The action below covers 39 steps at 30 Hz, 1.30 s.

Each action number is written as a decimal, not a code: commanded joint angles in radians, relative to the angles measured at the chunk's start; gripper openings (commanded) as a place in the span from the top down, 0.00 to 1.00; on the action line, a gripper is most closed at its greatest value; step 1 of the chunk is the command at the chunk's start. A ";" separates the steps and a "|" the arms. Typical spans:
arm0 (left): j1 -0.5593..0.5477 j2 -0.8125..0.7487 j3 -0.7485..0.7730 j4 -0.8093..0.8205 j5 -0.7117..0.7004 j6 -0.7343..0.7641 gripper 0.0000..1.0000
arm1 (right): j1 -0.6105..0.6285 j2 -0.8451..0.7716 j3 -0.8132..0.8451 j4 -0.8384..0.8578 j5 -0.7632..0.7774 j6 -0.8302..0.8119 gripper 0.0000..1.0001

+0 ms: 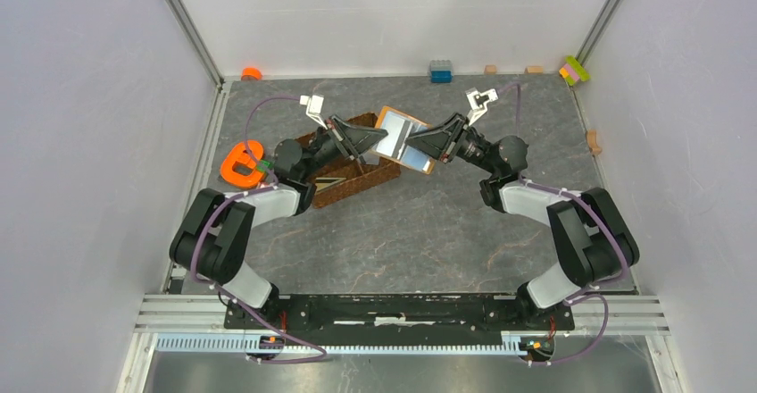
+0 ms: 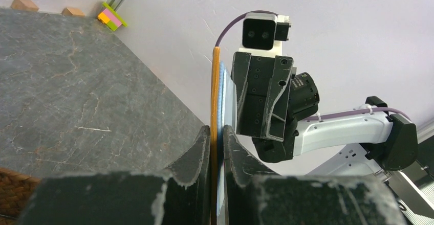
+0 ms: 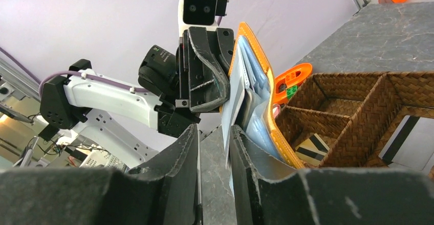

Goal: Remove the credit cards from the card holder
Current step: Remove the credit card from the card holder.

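The orange card holder (image 1: 402, 138) hangs open above the table between both arms. My left gripper (image 1: 370, 143) is shut on its edge; the left wrist view shows the orange cover (image 2: 216, 107) pinched between the fingers of that gripper (image 2: 217, 130). My right gripper (image 1: 420, 146) reaches in from the other side. In the right wrist view the blue-grey lining (image 3: 256, 97) faces me, and a pale credit card (image 3: 233, 102) sticks out of it, lying against the right finger (image 3: 245, 148). That gripper (image 3: 214, 128) still shows a gap between its jaws.
A brown woven tray (image 1: 357, 183) sits under the left arm, with a striped card (image 3: 312, 148) in one compartment. An orange e-shaped toy (image 1: 241, 165) lies to its left. A blue brick (image 1: 440, 71) and stacked coloured bricks (image 1: 574, 70) stand along the back wall.
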 commanded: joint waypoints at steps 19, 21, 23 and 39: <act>-0.101 0.034 0.062 0.057 0.150 0.005 0.97 | 0.021 0.039 0.048 0.038 -0.007 -0.035 1.00; -0.100 0.022 0.055 0.049 0.145 0.020 0.93 | 0.016 0.035 0.043 0.015 0.011 -0.048 1.00; -0.100 0.009 0.049 0.025 0.138 0.041 0.89 | 0.009 0.037 0.042 -0.003 0.018 -0.058 1.00; -0.056 -0.038 -0.024 0.073 0.056 0.051 0.93 | -0.026 -0.007 0.036 -0.194 0.059 -0.197 1.00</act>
